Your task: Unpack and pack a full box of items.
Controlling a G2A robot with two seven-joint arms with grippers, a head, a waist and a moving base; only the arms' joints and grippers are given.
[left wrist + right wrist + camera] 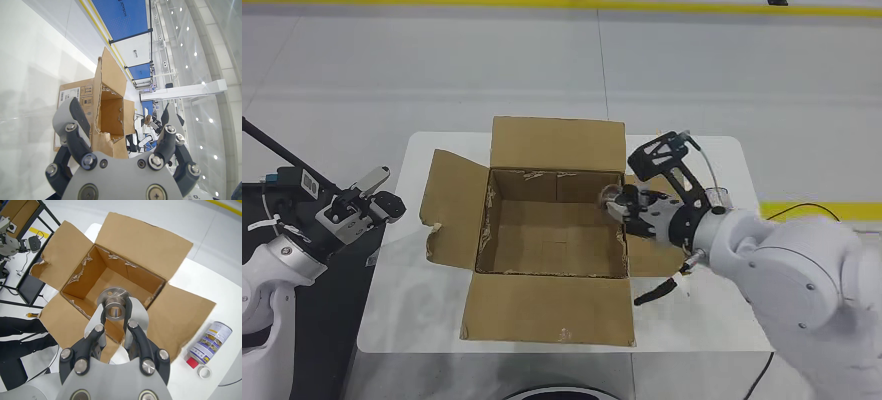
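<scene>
An open cardboard box with torn flaps stands in the middle of the white table; its inside looks bare in the top view. My right gripper is shut on a metal flanged fitting, held above the box's right rim. The fitting is also seen far off in the left wrist view. My left gripper is open, off the table's left edge, facing the box from the side.
A spray can with a red cap lies on the table beside the box's flap, with a white roll of tape next to it. A black frame rack stands past the table on the left arm's side.
</scene>
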